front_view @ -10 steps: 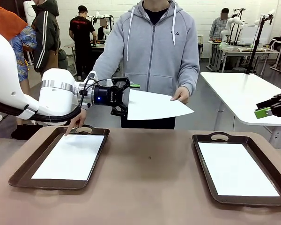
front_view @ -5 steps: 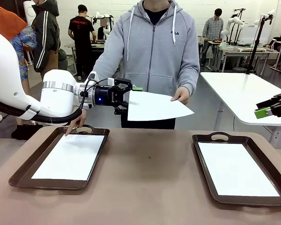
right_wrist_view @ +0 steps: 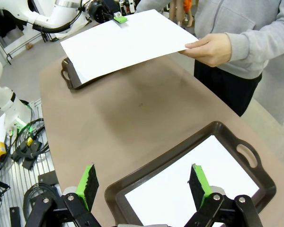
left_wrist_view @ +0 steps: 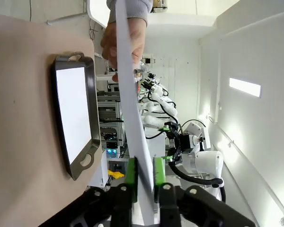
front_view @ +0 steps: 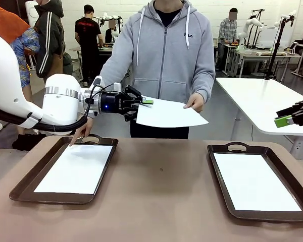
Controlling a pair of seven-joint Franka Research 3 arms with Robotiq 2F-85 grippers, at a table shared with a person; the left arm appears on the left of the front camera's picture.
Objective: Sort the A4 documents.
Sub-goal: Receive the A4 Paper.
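A white A4 document [front_view: 169, 114] hangs in the air above the far side of the table. My left gripper [front_view: 143, 104] is shut on its left edge, and the person's hand [front_view: 196, 102] holds its right edge. In the left wrist view the sheet [left_wrist_view: 128, 94] runs edge-on between my green pads [left_wrist_view: 131, 171]. Another sheet [front_view: 74, 168] lies in the left brown tray [front_view: 21, 187], and one more [front_view: 255, 181] in the right tray [front_view: 219, 186]. My right gripper [right_wrist_view: 144, 182] stands open above the right tray [right_wrist_view: 146, 176], at the picture's right edge [front_view: 288, 119] in the front view.
The person's other hand [front_view: 80, 135] points a finger at the left tray's far rim. Bare brown table [front_view: 159, 191] lies between the two trays. A white table [front_view: 262, 101] stands behind at the right.
My left gripper has shut on the left edge of the held sheet; a second ago its fingers were spread around it. The sheet is at about the same height. The right arm has not moved.
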